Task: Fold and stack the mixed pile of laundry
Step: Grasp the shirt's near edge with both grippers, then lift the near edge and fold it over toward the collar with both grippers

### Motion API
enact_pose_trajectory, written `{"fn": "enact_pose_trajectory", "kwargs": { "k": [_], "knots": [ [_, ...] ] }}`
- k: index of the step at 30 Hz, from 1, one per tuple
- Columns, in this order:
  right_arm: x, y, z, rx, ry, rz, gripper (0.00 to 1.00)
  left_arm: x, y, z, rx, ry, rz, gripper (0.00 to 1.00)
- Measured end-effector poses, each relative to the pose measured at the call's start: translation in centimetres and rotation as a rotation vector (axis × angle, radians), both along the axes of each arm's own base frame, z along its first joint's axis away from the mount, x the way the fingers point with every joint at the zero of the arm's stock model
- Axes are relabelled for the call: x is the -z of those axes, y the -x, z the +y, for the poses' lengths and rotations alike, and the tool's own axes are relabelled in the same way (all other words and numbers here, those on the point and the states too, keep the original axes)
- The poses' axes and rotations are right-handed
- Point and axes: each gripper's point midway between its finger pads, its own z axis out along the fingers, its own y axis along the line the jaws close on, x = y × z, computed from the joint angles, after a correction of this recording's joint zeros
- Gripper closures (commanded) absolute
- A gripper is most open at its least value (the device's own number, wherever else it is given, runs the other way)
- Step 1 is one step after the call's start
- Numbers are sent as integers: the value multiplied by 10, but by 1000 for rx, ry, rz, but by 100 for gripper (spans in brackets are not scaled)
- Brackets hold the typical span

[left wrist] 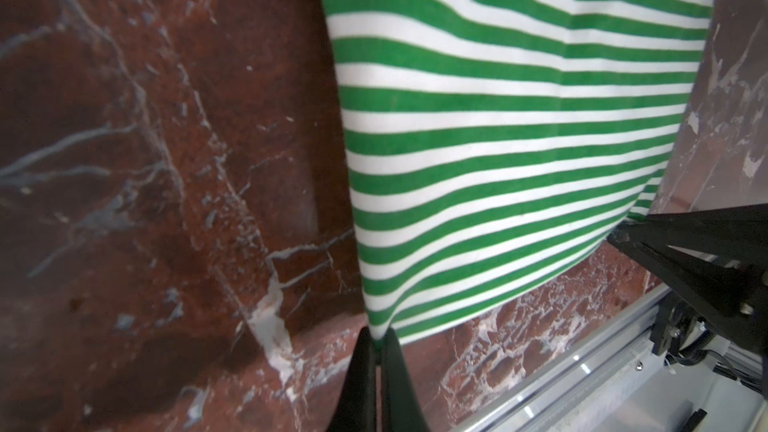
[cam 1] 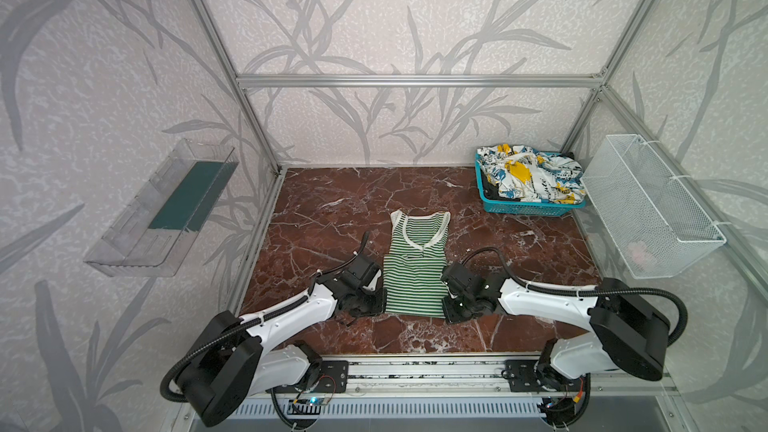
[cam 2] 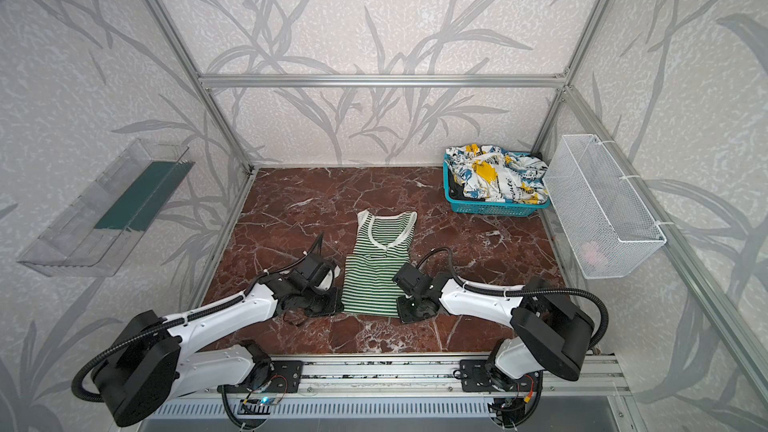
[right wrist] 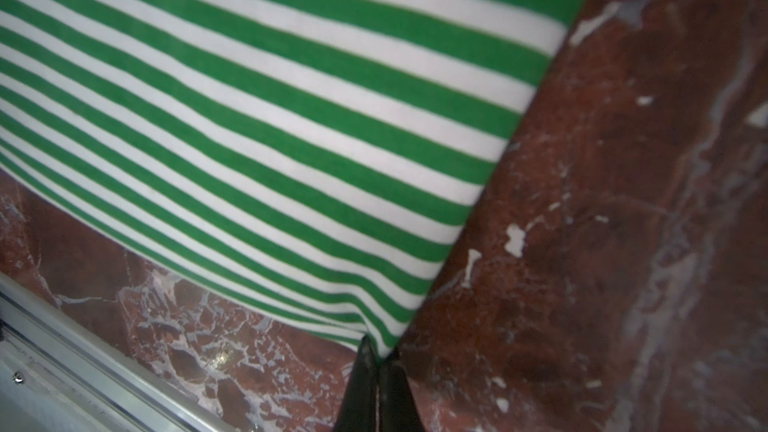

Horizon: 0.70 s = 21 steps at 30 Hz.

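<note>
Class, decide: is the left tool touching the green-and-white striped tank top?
Touching. The left wrist view shows the left tool shut on a bottom corner of the striped tank top.

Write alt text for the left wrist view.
The left gripper is shut on a bottom corner of a green-and-white striped top spread on a red-brown marble table. A metal rail runs along the table edge.

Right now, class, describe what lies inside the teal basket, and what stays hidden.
A crumpled white garment with blue, yellow and black print fills the teal basket, spilling over its rim. Beneath it some black cloth shows. Anything deeper is covered.
</note>
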Motion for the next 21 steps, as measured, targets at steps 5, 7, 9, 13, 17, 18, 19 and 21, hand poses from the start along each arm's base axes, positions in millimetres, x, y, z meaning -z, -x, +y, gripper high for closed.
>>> {"fn": "enact_pose_trajectory", "kwargs": {
  "k": [5, 7, 9, 13, 17, 18, 19, 21],
  "knots": [
    [-22, 9, -5, -6, -28, -13, 100, -16, 7, -5, 19, 34, 4, 100],
    [-31, 13, -7, -9, -36, -11, 100, -21, 13, -7, 30, 45, 19, 100],
    [-40, 17, -9, -16, -42, -7, 100, -26, 20, -10, 47, 52, 43, 100],
    [-63, 26, -14, -26, -66, 4, 100, -45, 35, -18, 86, 58, 74, 100],
    [-87, 37, -22, -30, -79, 18, 100, -70, 48, -28, 114, 75, 88, 100],
    [-94, 39, -25, -28, -83, 18, 100, -77, 51, -30, 115, 83, 91, 100],
    [-101, 41, -27, -26, -87, 15, 100, -83, 52, -31, 115, 90, 91, 100],
    [-118, 41, -30, -20, -104, -1, 100, -96, 49, -34, 105, 107, 82, 100]
  ]
}}
